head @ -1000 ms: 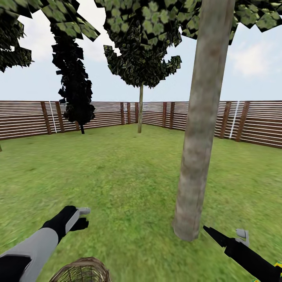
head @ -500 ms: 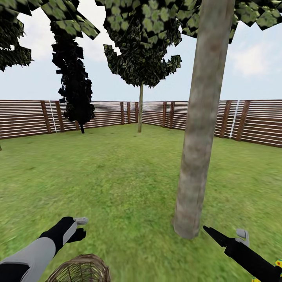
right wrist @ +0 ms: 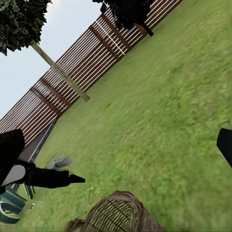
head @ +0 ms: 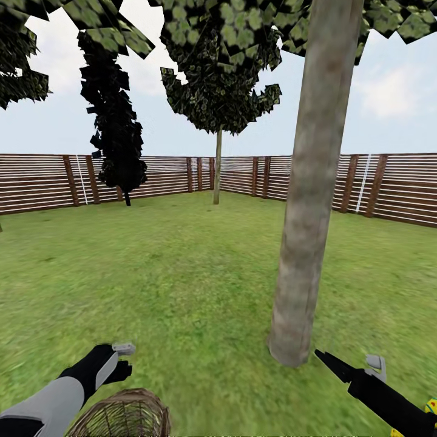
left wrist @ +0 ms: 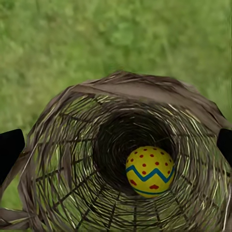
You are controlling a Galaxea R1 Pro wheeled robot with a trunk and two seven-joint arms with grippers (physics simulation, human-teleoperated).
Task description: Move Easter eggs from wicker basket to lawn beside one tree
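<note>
The wicker basket lies on the lawn at the near left, its mouth facing my left wrist camera. Deep inside it rests one yellow Easter egg with red dots and a blue zigzag band. My left gripper hovers open just above the basket's far rim, its fingers straddling the mouth. The tree with the thick grey-brown trunk stands just right of centre. Near its foot my right gripper is open and empty. A yellow patterned egg peeks out beside my right arm at the frame's edge.
A brown slat fence encloses the garden. A narrow, almost black tree and a thin-trunked leafy tree stand far back by the fence. Open grass stretches between the basket and the trunk.
My left gripper has drawn back and down towards the basket's rim. The right arm and the tree have stayed put.
</note>
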